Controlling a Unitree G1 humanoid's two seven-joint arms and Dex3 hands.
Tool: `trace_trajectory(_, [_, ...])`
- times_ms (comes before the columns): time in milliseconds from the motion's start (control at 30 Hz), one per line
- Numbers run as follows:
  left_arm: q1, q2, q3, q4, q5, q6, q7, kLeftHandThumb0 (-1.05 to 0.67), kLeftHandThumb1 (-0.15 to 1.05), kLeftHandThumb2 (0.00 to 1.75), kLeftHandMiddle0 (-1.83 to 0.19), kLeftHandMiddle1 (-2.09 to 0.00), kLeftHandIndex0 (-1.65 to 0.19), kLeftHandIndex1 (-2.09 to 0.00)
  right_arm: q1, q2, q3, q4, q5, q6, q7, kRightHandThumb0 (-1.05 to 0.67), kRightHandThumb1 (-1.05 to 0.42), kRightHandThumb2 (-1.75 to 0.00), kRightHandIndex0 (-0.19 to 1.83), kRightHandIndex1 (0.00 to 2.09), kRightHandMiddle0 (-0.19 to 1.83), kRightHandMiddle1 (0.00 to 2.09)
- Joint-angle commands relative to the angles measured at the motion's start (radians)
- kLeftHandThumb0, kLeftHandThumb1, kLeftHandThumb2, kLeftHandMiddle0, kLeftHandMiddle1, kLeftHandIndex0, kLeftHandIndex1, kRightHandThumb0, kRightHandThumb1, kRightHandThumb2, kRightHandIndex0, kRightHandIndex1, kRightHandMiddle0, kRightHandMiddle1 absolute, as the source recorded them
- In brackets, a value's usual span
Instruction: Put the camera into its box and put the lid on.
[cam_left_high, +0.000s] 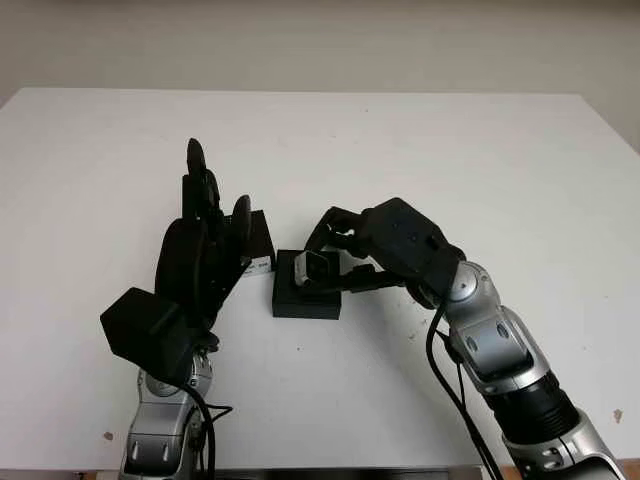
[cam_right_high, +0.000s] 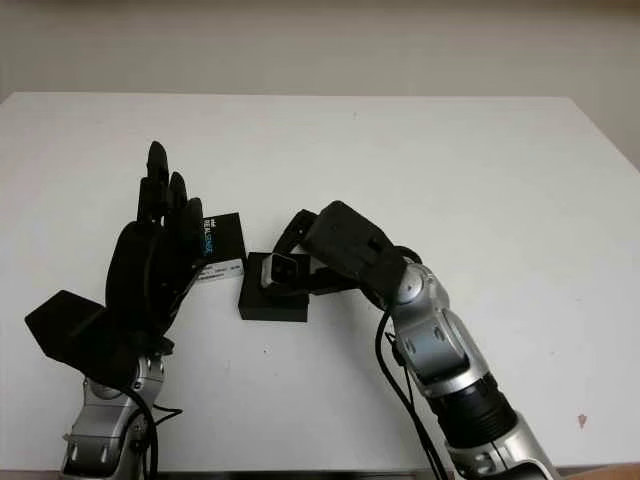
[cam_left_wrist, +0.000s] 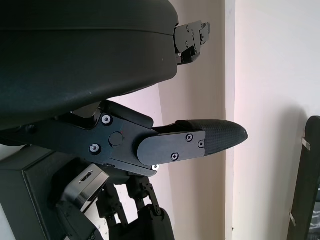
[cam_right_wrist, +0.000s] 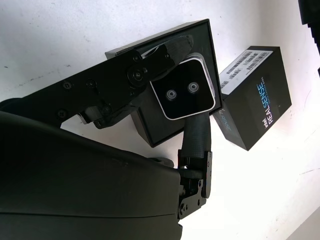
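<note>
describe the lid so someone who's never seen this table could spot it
On the white table, find the open black box at the middle, where the right hand holds the silver camera over it. The lid sits touching that box's side, by the raised, open left hand. Only it carries blue and white lettering and a white barcode label.

Head stereo pair looks forward and down over the white table (cam_left_high: 480, 150) from slightly offset spots. Each wrist cam sits super close behind its own black hand, tilted. The right wrist view shares the open box (cam_right_wrist: 165, 127) with both head views.
</note>
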Motion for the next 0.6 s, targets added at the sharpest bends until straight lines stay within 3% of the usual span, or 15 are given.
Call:
trace_trajectory(0, [0.000,0.001,0.000,-0.014,-0.004,-0.002,-0.004,-0.74,1.05,0.50,0.19,0.00,0.19,0.00,0.014,-0.007,0.013,-0.014,-0.008,-0.023,0.002,-0.35,-0.93,-0.05,0.31,0.06,0.27,1.83])
trace_trajectory(567, [0.009,0.004,-0.003,-0.027,0.004,0.001,0.000,-0.74,1.05,0.50,0.19,0.00,0.19,0.00,0.021,-0.022,0.002,0.051,-0.037,-0.120,-0.021,-0.35,-0.94,-0.05,0.31,0.06,0.28,1.86])
